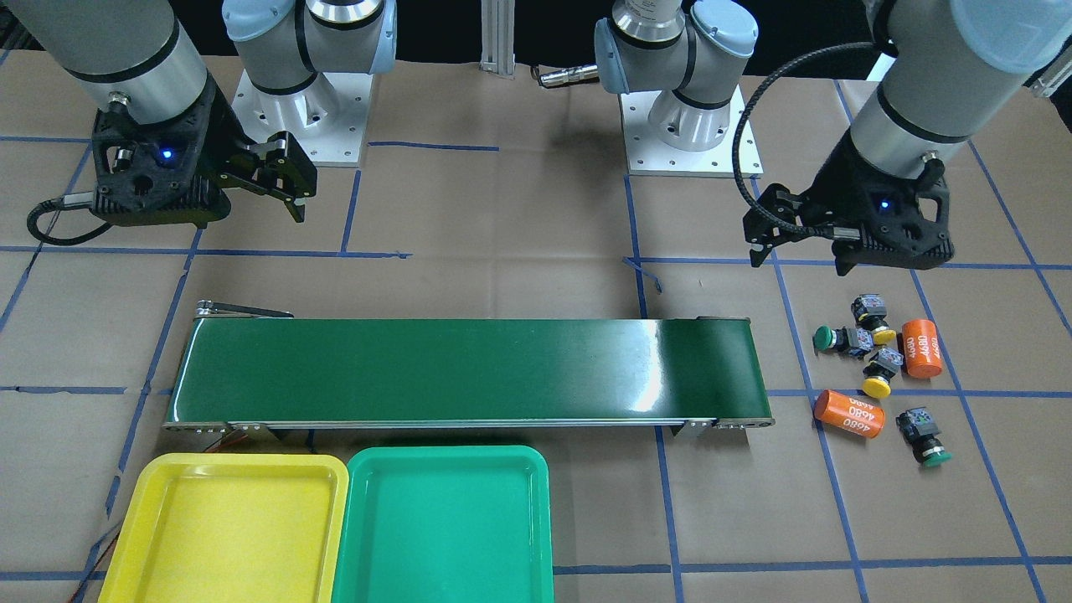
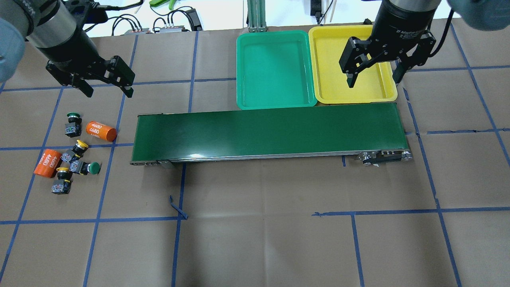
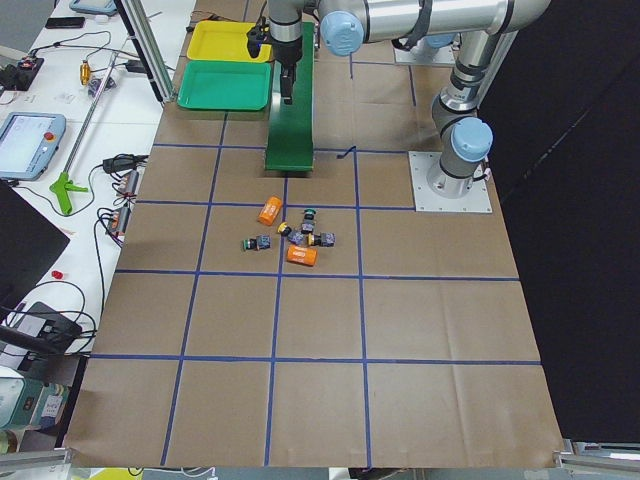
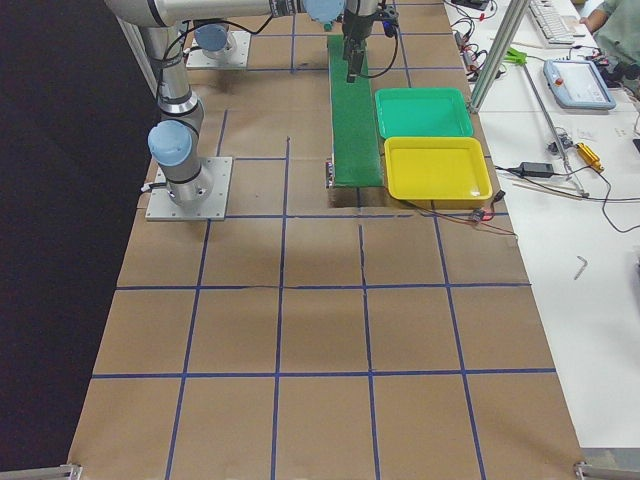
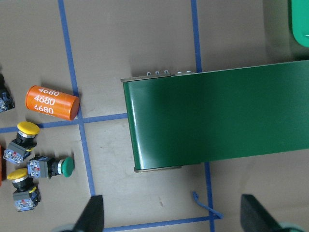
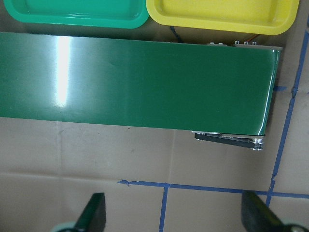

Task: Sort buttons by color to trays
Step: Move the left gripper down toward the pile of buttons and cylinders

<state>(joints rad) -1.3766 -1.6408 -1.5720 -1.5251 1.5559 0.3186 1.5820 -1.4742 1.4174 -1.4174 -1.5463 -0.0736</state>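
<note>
Four buttons lie on the paper beyond the conveyor's end on my left: a green one (image 2: pixel 72 123), a yellow one (image 2: pixel 77 148), a green one (image 2: pixel 88 168) and a yellow one (image 2: pixel 61 181). The front view shows them too: green (image 1: pixel 837 338), yellow (image 1: pixel 873 316), yellow (image 1: pixel 879 373), green (image 1: pixel 923 435). The green tray (image 2: pixel 273 67) and the yellow tray (image 2: pixel 330 67) sit side by side behind the belt, with nothing in them. My left gripper (image 2: pixel 108 91) is open and empty, above the paper beyond the buttons. My right gripper (image 2: pixel 374 79) is open and empty over the paper on my side of the belt.
Two orange cylinders marked 4680 (image 2: pixel 101 131) (image 2: pixel 48 162) lie among the buttons. A long dark-green conveyor belt (image 2: pixel 267 133) runs across the table between the buttons and the trays. Blue tape lines grid the brown paper. The arm bases stand at the table's robot side (image 1: pixel 691 126).
</note>
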